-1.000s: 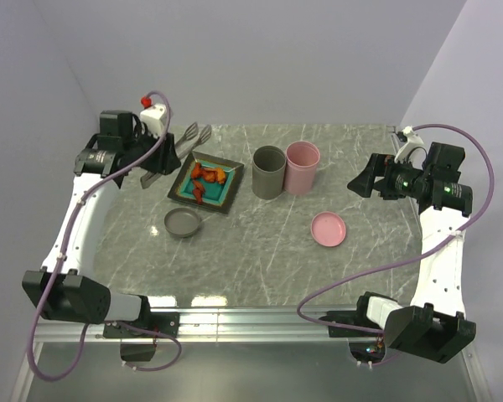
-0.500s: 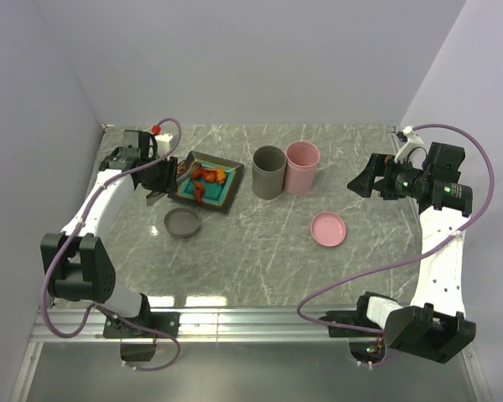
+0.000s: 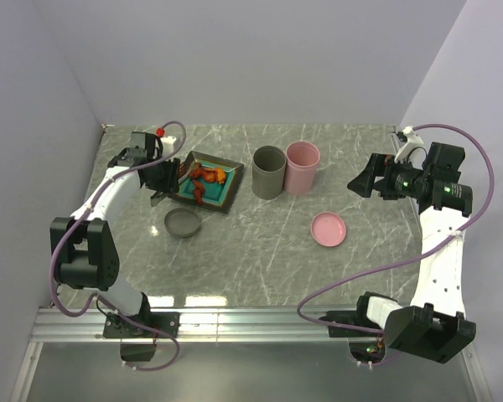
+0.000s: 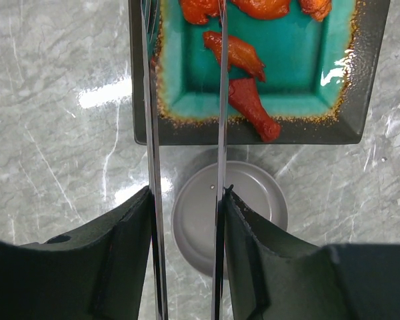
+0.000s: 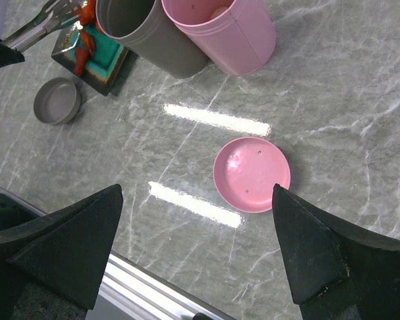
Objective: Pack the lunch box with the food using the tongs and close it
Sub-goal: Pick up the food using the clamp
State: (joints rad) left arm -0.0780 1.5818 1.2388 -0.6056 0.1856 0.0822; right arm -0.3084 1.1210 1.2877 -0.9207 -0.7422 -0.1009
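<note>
My left gripper is shut on the silver tongs, one arm against each finger. The tongs reach over the left side of the square dark plate; their tips run out of the left wrist view at the top. Several orange-red food chunks lie on the plate's teal centre. The lunch box is a grey cylinder and a pink cylinder, both uncovered and upright. A pale ball shows inside the pink one. My right gripper hovers open and empty at the right, above the table.
A grey lid lies on the table just in front of the plate, below my left fingers. A pink lid lies at the centre right. The metal rail runs along the near edge.
My left arm has moved down at the plate, holding the tongs over its left side. The right arm has not moved.
</note>
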